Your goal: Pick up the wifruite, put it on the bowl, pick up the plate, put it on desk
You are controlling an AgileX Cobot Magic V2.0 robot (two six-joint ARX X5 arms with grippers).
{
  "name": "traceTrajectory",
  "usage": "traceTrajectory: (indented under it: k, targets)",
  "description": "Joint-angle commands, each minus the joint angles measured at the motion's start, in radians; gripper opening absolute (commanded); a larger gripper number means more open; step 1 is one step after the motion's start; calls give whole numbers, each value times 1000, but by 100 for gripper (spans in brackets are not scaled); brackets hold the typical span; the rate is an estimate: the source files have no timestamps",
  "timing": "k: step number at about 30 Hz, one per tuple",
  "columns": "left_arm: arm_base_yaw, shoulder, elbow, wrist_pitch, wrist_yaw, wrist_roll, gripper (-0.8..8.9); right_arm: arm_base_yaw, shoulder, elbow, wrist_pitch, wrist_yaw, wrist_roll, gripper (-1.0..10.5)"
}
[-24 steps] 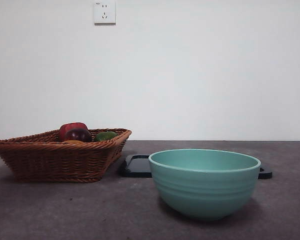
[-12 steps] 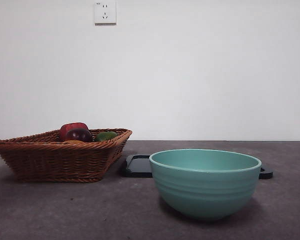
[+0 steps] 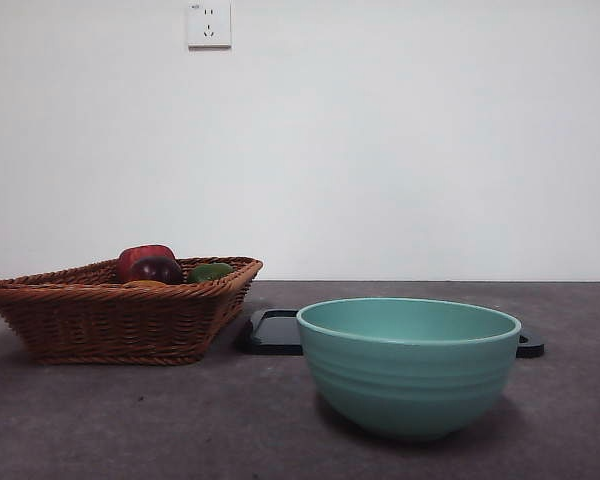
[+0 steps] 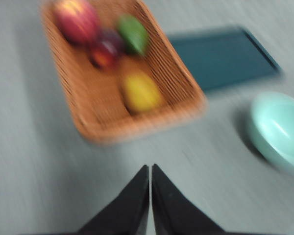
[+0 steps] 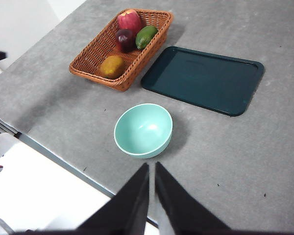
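The wifruite (image 5: pixel 112 66), a small rounded orange fruit, lies in the brown wicker basket (image 5: pixel 95 54); the left wrist view shows it blurred (image 4: pixel 140 92) and the front view shows only a sliver (image 3: pixel 145 284). The empty mint-teal bowl (image 3: pixel 410 365) stands on the desk (image 3: pixel 130 420) in front of a dark flat plate (image 3: pixel 275 332). My left gripper (image 4: pixel 150 169) is shut and empty, above the desk just short of the basket. My right gripper (image 5: pixel 151 166) is shut and empty, high up, short of the bowl (image 5: pixel 143 129). Neither gripper shows in the front view.
The basket also holds a red apple (image 5: pixel 130 20), a dark purple fruit (image 5: pixel 124 38) and a green fruit (image 5: pixel 146 35). The dark plate (image 5: pixel 203 78) lies beside the basket. The desk's edge (image 5: pixel 63 159) runs close to the bowl. A wall socket (image 3: pixel 209 24) is behind.
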State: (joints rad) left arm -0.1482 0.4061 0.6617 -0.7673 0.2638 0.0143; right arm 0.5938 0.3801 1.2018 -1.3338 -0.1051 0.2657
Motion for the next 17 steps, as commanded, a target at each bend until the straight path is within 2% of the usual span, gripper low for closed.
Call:
traceTrajectory:
  k: [1,3,5,7,10,17]
  targets:
    - [20,-54,-145,292,2,11,6,6,2,16,-35,1,-10,14]
    - [38,-105,-269,488,-12,9,6,6,2,16,-35,1,-10,14]
    - [53,-152,-370,622,-51,-10,6,6,2,16,-35,1,-10,14]
    - [65,-198,-455,701,-119,-66,6,6,2,16,-35,1,-10,14]
    - [71,-261,-533,714,-195,-126,6,6,2,16,-35,1,-10,14]
    - [71,-358,-625,703,-270,-134,6,6,2,16,-35,1,-10,14]
